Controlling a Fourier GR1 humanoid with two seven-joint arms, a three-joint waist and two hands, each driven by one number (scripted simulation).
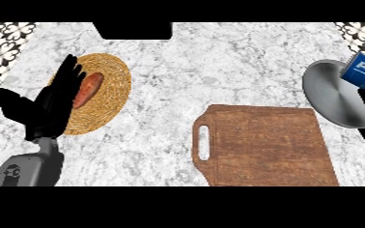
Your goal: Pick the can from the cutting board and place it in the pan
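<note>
1. The blue can with white lettering [356, 69] is seen at the far right edge, over the round grey metal pan [329, 92]; the brown wooden cutting board [271, 147] lies bare.
2. The right hand is not shown, so what supports the can cannot be told.
3. The left hand [51, 104] is rested open at left, fingers straight, holding nothing, beside the woven straw mat [107, 99] and its sweet potato [89, 88].

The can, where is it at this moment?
In the head view, the blue can is at the far right edge, over the grey pan, beyond the cutting board, which has nothing on it.
</note>
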